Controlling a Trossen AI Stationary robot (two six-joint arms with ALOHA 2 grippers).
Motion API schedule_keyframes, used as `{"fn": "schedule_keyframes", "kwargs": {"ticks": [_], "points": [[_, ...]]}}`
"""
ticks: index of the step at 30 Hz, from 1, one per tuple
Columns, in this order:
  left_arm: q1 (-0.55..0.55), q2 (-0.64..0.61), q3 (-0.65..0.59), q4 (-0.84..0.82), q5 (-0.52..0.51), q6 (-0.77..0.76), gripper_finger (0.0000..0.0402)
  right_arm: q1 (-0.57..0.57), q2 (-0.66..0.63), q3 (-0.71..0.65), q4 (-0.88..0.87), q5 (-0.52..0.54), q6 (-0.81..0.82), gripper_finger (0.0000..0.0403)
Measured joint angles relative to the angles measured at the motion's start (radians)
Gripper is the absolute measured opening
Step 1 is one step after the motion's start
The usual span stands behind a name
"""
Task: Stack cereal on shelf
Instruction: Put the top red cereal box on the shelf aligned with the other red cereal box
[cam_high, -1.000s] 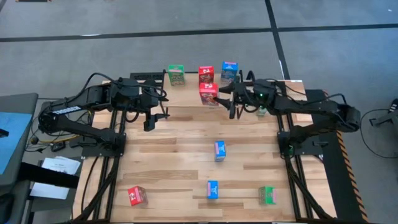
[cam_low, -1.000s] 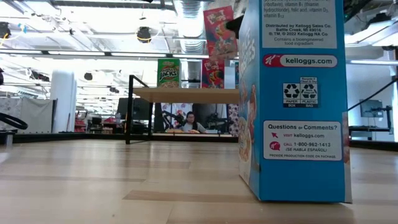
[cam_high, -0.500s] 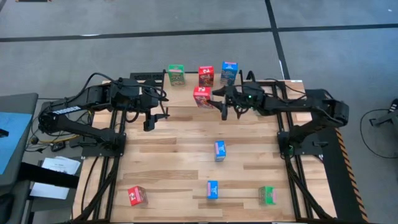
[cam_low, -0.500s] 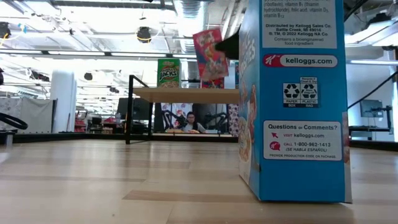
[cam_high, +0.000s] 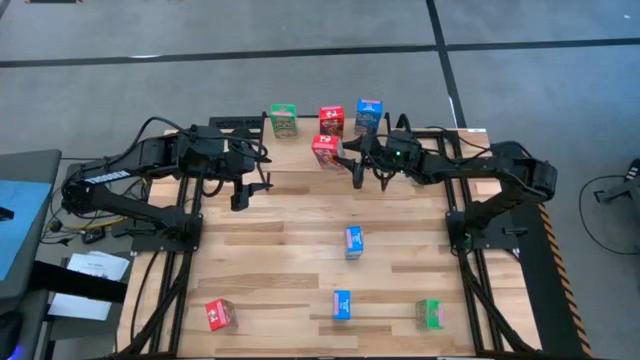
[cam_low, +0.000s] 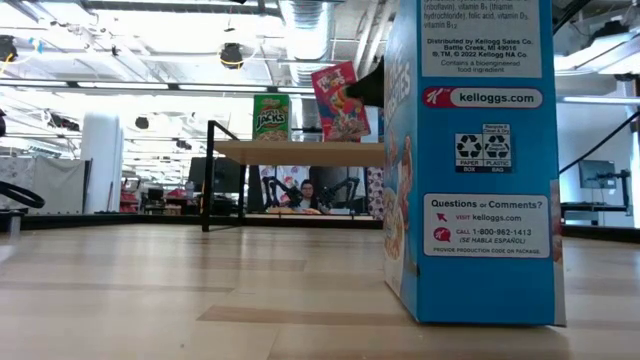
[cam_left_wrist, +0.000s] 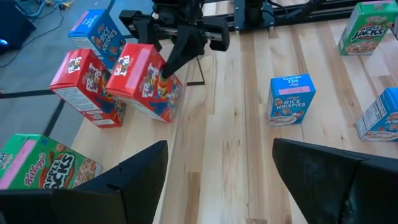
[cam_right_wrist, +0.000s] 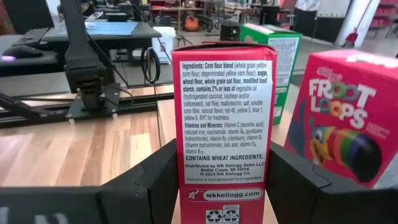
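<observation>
The shelf (cam_high: 300, 138) stands at the table's far edge. On its top stand a green box (cam_high: 283, 121), a red box (cam_high: 331, 120) and a blue box (cam_high: 368, 115). My right gripper (cam_high: 342, 157) is shut on another red cereal box (cam_high: 325, 150), just in front of the standing red one. In the low view this box (cam_low: 340, 100) is tilted, with its lower end close over the shelf top (cam_low: 290, 152). My left gripper (cam_high: 242, 192) is open and empty over the table's far left, apart from the boxes. My right gripper pinches the red box's two broad faces (cam_right_wrist: 186, 186) between its fingers (cam_right_wrist: 149, 186), low on the box as the wrist view shows it; a narrow printed side (cam_right_wrist: 224, 118) faces the camera. The fingers come from the table's right. The box is tilted; I cannot tell if it touches the shelf.
Loose boxes stand on the table: a blue one (cam_high: 353, 241) in the middle, and a red one (cam_high: 219, 314), a blue one (cam_high: 342, 305) and a green one (cam_high: 430, 313) near the front edge. A blue box (cam_low: 470, 160) fills the low view's right.
My right gripper has gone toward the table's left edge with the red box, staying shut on it. The box has tipped from upright to tilted and come down closer to the shelf top.
</observation>
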Motion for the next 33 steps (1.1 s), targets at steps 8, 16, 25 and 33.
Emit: {"fn": "schedule_keyframes", "kwargs": {"ticks": [8,16,25,33], "points": [[0.0,0.0,0.0,0.0,0.0,0.0,0.0279,0.0,0.0,0.0,0.001,0.0,-0.03,0.0228],[0.0,0.0,0.0,0.0,0.0,0.0,0.0279,-0.013,0.0,0.0,-0.02,0.014,-0.03,0.0244],[0.0,0.0,0.0,0.0,0.0,0.0,0.0279,-0.013,0.0,0.0,-0.029,0.04,-0.045,0.0266],[0.0,0.0,0.0,0.0,0.0,0.0,0.0279,-0.014,-0.018,0.001,-0.049,0.053,-0.049,0.0266]]}}
